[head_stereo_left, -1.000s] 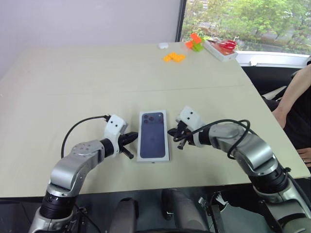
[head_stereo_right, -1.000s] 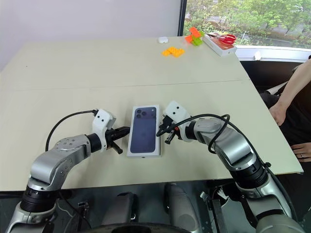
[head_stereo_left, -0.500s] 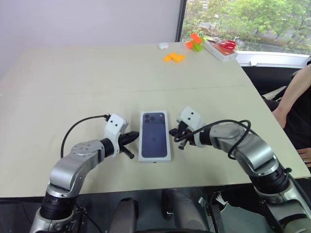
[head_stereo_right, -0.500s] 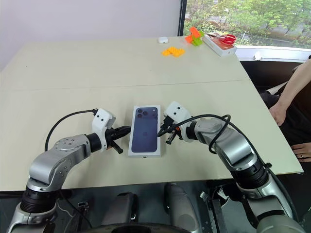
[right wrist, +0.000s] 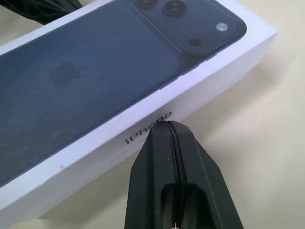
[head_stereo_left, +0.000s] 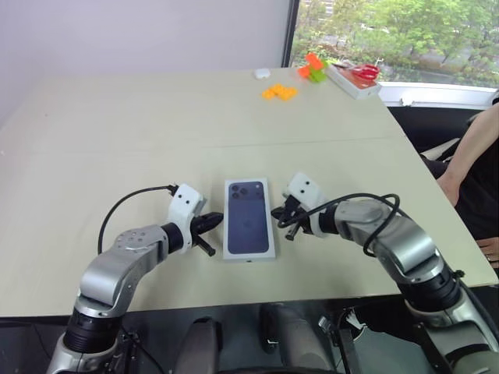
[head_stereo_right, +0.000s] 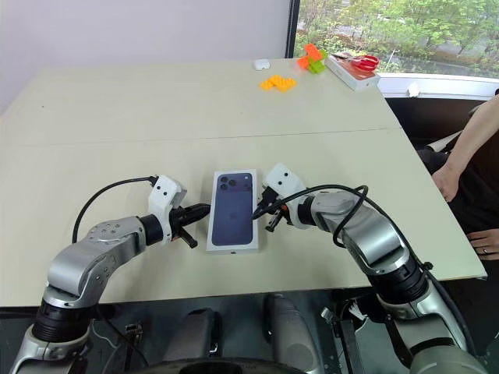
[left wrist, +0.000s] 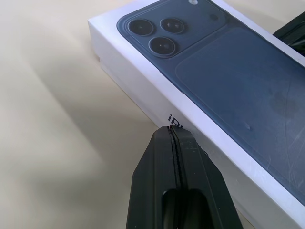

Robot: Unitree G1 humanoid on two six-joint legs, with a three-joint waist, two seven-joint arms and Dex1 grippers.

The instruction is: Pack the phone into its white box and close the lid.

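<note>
The pale worktop (head_stereo_left: 156,132) is carrying everything here, stretching back toward a window. Near its front edge the lid (head_stereo_left: 249,217) is lying flat with its printed dark blue phone picture facing up, camera lenses toward the far end; it is sitting squarely down so that whatever is beneath it is hidden. The left gripper (head_stereo_left: 217,220) is pointing in at the lid's left long side, its jaws pressed fully together and holding nothing, with the fingertips (left wrist: 171,129) appearing to touch the white side wall just below the printed lettering. The right gripper (head_stereo_left: 274,211) is facing it from the opposite side, jaws likewise closed tight and empty, tip resting against the lettered right wall in the right wrist view. At the far right corner a flat white tray (head_stereo_left: 352,80) is holding red scissors (head_stereo_left: 363,73), with orange and green blocks (head_stereo_left: 313,68) just beside it, a scatter of orange pieces (head_stereo_left: 279,92) nearer, and a small white object (head_stereo_left: 261,73) well apart to their left.
</note>
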